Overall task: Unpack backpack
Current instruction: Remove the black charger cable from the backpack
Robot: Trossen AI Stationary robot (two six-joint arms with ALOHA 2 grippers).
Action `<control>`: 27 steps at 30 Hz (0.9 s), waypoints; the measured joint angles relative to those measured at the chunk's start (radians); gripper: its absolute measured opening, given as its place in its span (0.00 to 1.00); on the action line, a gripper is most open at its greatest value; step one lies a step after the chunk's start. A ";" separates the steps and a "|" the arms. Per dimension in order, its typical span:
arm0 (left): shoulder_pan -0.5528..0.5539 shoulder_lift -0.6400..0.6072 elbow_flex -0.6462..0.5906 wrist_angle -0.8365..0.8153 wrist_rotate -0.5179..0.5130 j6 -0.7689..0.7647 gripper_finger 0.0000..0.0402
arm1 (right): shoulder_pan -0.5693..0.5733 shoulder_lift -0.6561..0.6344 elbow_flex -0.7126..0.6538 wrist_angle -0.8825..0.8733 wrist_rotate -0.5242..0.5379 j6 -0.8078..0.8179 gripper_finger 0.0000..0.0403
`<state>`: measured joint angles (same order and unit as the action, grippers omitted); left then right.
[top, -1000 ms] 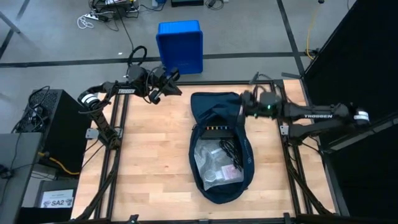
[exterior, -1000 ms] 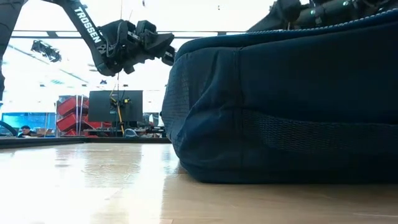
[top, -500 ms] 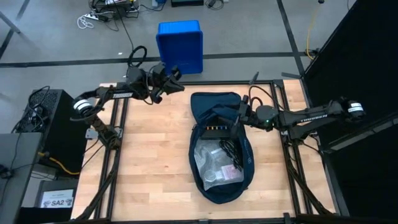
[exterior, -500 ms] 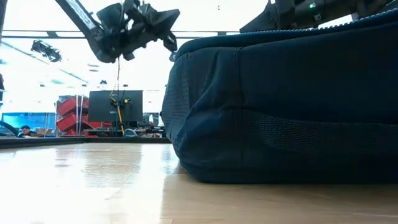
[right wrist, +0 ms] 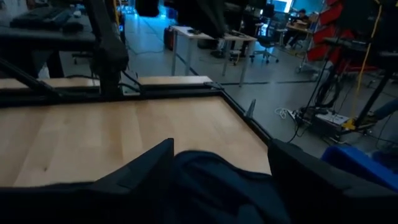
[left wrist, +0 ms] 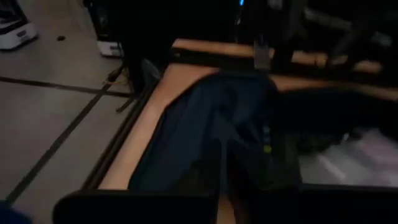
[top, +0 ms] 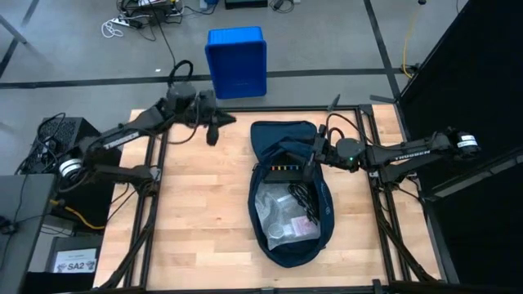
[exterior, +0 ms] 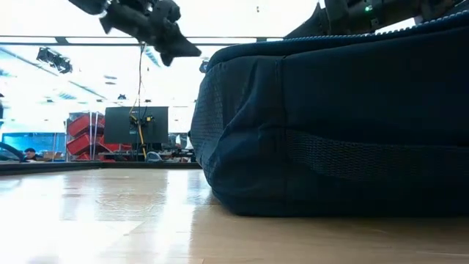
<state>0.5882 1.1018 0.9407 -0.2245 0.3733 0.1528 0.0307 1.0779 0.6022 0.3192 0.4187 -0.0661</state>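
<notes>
The dark navy backpack lies on its back in the middle of the wooden table, its main compartment gaping upward. Inside are clear plastic bags and a black item with coloured marks. My right gripper hovers at the bag's far right rim, open. In the right wrist view, navy fabric rises between the two fingers. My left gripper is shut and raised off the table near the far left corner. In the left wrist view it points toward the backpack. My right gripper has its fingers on either side of the backpack's rim fabric, coming in about level from the table's right. I cannot tell whether they touch it. My left gripper touches nothing.
A bright blue plastic bin stands on the floor beyond the table's far edge. Dark frame rails run along the table's sides. Bare wood spreads left of the backpack, and a narrower strip lies to its right.
My left gripper has turned from pointing steeply down to nearly level, now aimed toward the backpack, and it has stayed shut. My right gripper has shifted a little toward the near edge along the backpack's rim and rolled. The backpack has not moved.
</notes>
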 joint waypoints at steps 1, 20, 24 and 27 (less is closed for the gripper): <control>-0.026 -0.029 -0.015 -0.017 -0.035 0.001 0.00 | 0.000 0.000 0.000 -0.008 0.000 -0.004 0.57; -0.284 -0.557 -0.631 0.357 -0.319 -0.236 0.00 | 0.077 0.019 0.041 -0.109 -0.020 0.128 0.43; -0.294 -0.545 -0.677 0.443 -0.319 -0.235 0.00 | 0.149 0.095 0.160 -0.305 0.094 0.164 0.40; -0.295 -0.533 -0.683 0.440 -0.319 -0.225 0.00 | 0.176 0.172 0.262 -0.454 0.104 0.221 0.39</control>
<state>0.2932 0.5684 0.2577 0.2152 0.0547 -0.0726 0.2064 1.2495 0.8645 -0.1345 0.5226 0.1553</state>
